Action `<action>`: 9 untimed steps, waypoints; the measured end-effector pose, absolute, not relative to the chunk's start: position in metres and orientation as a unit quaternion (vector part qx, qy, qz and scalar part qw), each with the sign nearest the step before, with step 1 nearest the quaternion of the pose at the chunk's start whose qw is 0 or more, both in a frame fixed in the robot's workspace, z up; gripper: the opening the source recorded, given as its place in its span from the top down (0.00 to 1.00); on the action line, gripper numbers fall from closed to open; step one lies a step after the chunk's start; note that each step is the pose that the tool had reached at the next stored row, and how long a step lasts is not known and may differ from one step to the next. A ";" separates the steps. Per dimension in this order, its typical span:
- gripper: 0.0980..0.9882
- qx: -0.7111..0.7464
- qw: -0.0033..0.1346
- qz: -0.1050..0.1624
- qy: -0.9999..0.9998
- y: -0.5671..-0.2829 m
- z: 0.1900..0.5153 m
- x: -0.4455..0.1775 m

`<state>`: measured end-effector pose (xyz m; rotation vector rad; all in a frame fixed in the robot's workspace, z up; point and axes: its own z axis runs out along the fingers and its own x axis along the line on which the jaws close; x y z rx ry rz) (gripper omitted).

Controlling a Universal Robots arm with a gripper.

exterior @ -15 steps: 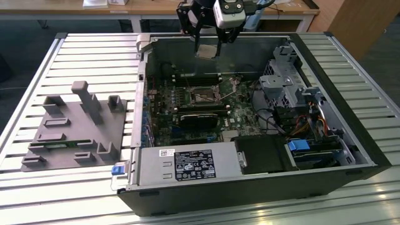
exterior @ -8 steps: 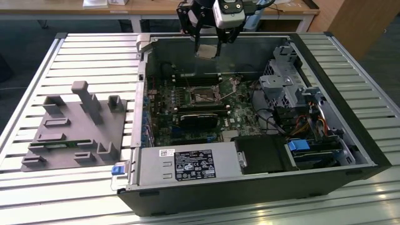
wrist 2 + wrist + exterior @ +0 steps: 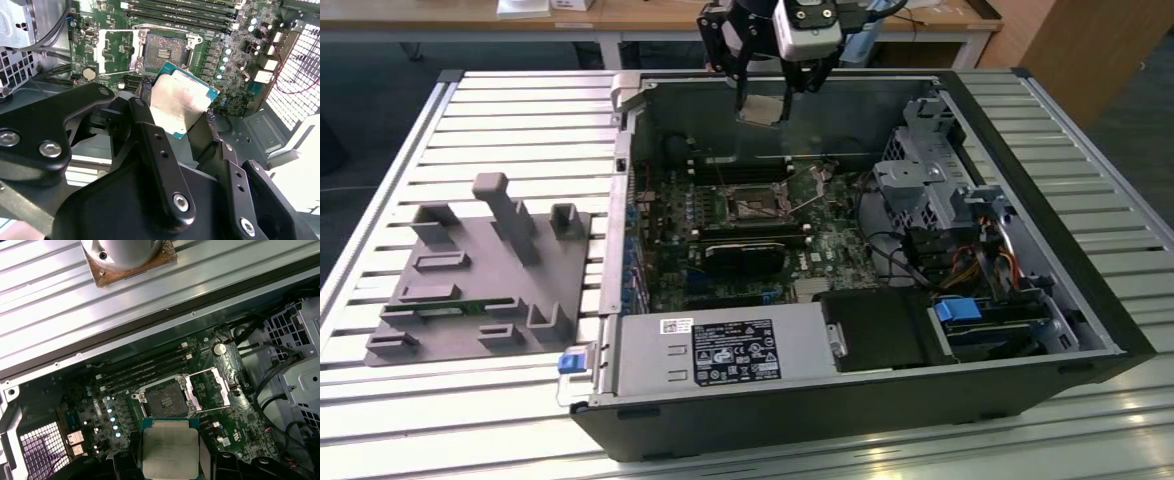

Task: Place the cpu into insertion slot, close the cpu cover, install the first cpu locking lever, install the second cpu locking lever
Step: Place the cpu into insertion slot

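Observation:
My gripper (image 3: pixel 763 104) hangs over the back of the open computer case and is shut on the cpu (image 3: pixel 762 111), a flat square chip with a pale metal top. In both wrist views the black fingers (image 3: pixel 146 112) clamp two opposite edges of the cpu (image 3: pixel 176 100) (image 3: pixel 170 452). The insertion slot (image 3: pixel 754 206) (image 3: pixel 162 52) (image 3: pixel 165 399) is a dark square socket on the green board, bare and well below the chip. Beside the slot, the silvery cpu cover (image 3: pixel 116 50) (image 3: pixel 212 387) lies swung open.
Long black memory slots (image 3: pixel 145 371) run beside the socket. A black block (image 3: pixel 740 258) sits in front of it, the grey power supply (image 3: pixel 720 350) at the case front. Drive cage and cables (image 3: pixel 927 185) fill the exterior view's right. A grey fixture (image 3: pixel 480 265) lies outside on the slatted table (image 3: pixel 520 110).

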<state>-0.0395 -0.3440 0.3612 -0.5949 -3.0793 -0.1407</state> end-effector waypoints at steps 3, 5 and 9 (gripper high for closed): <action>0.50 -0.193 0.001 -0.045 -0.980 -0.344 0.361 -0.040; 0.50 -0.195 0.001 -0.045 -0.980 -0.344 0.361 -0.040; 0.50 -0.199 0.001 -0.045 -0.979 -0.344 0.361 -0.040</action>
